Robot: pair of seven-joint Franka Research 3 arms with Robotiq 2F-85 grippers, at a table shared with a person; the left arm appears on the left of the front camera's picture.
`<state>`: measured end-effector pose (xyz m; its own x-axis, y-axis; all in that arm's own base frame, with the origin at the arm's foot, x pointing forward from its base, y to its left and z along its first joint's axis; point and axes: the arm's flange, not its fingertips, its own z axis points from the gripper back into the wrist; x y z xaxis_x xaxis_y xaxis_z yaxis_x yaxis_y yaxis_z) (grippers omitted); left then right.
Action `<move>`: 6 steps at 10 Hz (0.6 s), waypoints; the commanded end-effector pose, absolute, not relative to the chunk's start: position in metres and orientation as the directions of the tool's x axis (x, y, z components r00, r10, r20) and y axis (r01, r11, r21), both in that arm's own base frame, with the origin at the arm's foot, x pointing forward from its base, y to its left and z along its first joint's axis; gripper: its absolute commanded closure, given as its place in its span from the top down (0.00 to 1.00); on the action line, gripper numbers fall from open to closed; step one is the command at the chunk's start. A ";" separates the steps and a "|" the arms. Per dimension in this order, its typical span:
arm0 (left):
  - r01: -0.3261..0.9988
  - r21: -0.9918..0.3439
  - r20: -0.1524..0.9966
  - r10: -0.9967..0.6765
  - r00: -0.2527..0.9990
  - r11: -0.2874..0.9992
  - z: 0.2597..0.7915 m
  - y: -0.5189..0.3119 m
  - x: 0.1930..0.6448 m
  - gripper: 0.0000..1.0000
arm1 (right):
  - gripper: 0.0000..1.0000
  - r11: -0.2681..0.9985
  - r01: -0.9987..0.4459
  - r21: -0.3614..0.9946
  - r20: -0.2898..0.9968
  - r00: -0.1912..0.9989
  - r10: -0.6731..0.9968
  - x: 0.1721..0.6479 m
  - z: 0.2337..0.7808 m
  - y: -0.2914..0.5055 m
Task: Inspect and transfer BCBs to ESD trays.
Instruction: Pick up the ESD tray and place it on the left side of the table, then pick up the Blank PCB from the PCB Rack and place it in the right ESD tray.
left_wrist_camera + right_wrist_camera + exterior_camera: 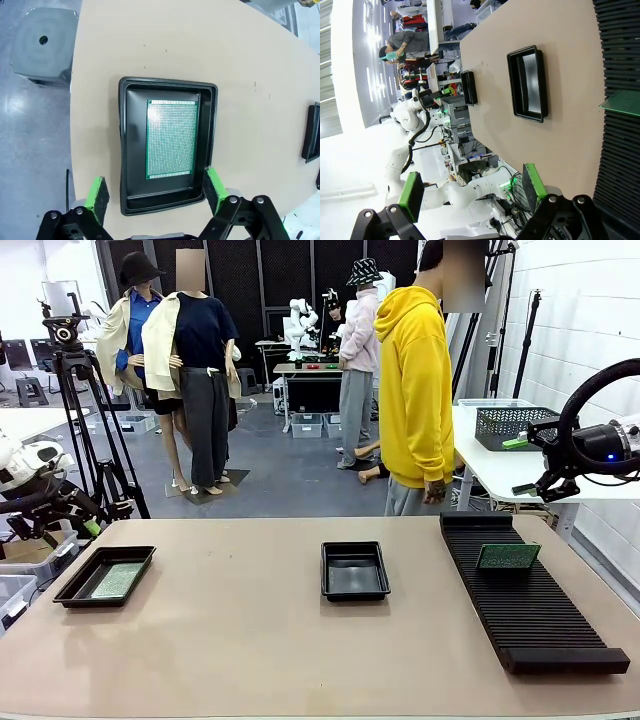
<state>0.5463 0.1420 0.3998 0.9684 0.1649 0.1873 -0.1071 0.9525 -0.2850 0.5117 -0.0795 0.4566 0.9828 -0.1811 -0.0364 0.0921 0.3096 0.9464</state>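
Nearest and biggest is the tan surface, which carries everything. The long black ribbed rack lies well right of the middle tray, which holds nothing. The left tray, its match, sits well left of the middle tray.

One board lies flat on the left tray's floor, apart from the walls. A second board stands tilted in the rack's slots, right of the middle tray.

The left claw hangs over the left tray, fingers wide apart and gripping nothing. The right claw waits out past the rack, farther right of the middle tray, also apart and empty.

Both boards look thin, stiff and light, with slick faces that probably scratch. The second board seems best pinched at its raised top edge, a pad on each face, and lifted straight out of its slot. A gentle squeeze should hold it; twisting could flex it or jam it in the ribs.
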 end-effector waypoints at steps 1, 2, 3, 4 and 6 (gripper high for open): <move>-0.108 -0.280 0.190 0.165 0.968 0.954 0.399 0.144 0.546 1.00 | 1.00 0.328 0.112 0.938 -0.051 0.981 -0.190 0.513 0.458 -0.076; -0.108 -0.280 0.190 0.165 0.968 0.954 0.399 0.144 0.546 1.00 | 1.00 0.328 0.112 0.938 -0.051 0.981 -0.190 0.513 0.458 -0.076; -0.108 -0.280 0.190 0.165 0.968 0.954 0.399 0.144 0.546 1.00 | 1.00 0.328 0.112 0.938 -0.051 0.981 -0.190 0.513 0.458 -0.076; -0.108 -0.280 0.190 0.165 0.968 0.954 0.399 0.144 0.546 1.00 | 1.00 0.328 0.112 0.938 -0.051 0.981 -0.190 0.513 0.458 -0.076; -0.108 -0.280 0.190 0.165 0.968 0.954 0.399 0.144 0.546 1.00 | 1.00 0.328 0.112 0.938 -0.051 0.981 -0.190 0.513 0.458 -0.076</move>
